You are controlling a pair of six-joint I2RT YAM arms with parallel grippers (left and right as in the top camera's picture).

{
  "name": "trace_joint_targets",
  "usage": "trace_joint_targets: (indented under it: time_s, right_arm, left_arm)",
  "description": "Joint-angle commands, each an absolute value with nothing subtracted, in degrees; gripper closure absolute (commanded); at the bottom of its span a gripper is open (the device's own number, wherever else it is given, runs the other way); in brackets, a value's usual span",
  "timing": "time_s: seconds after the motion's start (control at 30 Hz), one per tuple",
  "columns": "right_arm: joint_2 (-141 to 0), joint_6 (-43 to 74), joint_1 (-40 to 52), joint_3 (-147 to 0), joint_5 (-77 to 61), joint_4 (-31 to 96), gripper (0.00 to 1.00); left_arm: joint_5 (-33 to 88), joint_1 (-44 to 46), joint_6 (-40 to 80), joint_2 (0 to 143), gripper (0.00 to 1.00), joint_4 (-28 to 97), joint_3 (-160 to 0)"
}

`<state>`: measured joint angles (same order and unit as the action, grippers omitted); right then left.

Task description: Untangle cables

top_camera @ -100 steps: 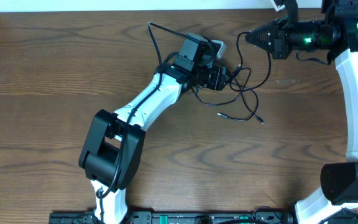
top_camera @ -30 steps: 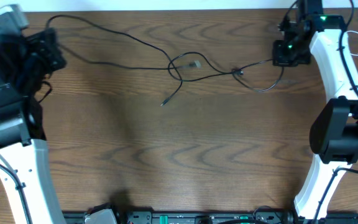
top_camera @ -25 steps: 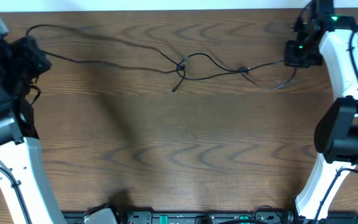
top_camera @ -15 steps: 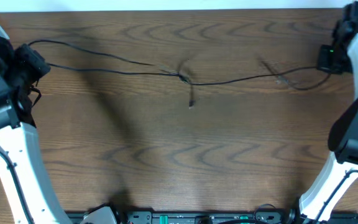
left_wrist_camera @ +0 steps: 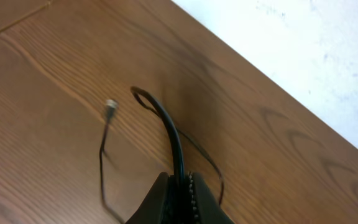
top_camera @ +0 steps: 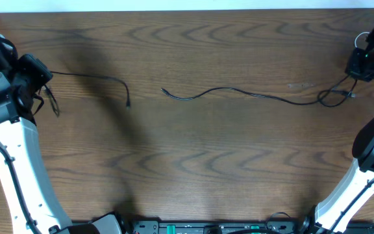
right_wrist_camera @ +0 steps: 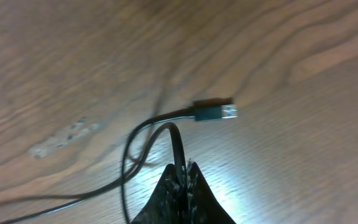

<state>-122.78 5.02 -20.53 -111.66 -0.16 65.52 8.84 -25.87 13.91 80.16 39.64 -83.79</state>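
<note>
Left gripper pinching the short thin black cord, right gripper pinching the longer thin black cord, free ends apart, so best lay both down gently, well separated.

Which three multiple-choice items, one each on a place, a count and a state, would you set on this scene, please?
1. Where is the left gripper?
A. at the table's left edge
B. mid-table
C. at the right edge

2. How many black cables lie there?
A. one
B. two
C. four

3. The cables are:
A. knotted together
B. apart
C. coiled in one pile

Answers:
1. A: the overhead view shows it at the far left.
2. B: there is a left black cable and a right black cable.
3. B: bare wood lies between their ends.
</note>
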Motion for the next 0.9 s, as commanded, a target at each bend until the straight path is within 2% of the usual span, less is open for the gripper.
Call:
trace_joint_targets:
  time_s: [0.0,0.1,0.2,0.33,0.6,0.87]
  right_arm:
    - [-121.03,2.52,-20.75,-115.79,-10.90,65.30,0.99]
    - [-118.30,0.10,-21.08,-118.74,-18.65,64.31,0.99]
    - [-115.02,0.10,-21.58,-121.99,-19.92,64.03,0.99]
    - [-109.27,0.12,-23.05,-126.43,-17.54,63.35,0.99]
    - [-98.35,2.02,-29.71,-127.90,-3.25,57.54,0.99]
    - [-93.62,3.79,-40.93,-127.90,-7.18,55.92,0.99]
  left_arm:
    - [11.84,-24.03,15.33,80.86,0.92,41.25,-84.23]
    - [11.99,-20.67,15.33,81.49,0.92,43.29,-84.23]
    - [12.01,-16.60,15.33,81.93,0.92,44.34,-84.23]
    - [11.97,-9.89,15.31,82.08,0.93,43.90,-84.23]
    - [11.97,-1.21,15.31,82.11,0.93,43.24,-84.23]
    - [11.99,1.10,15.35,83.96,0.93,43.24,-84.23]
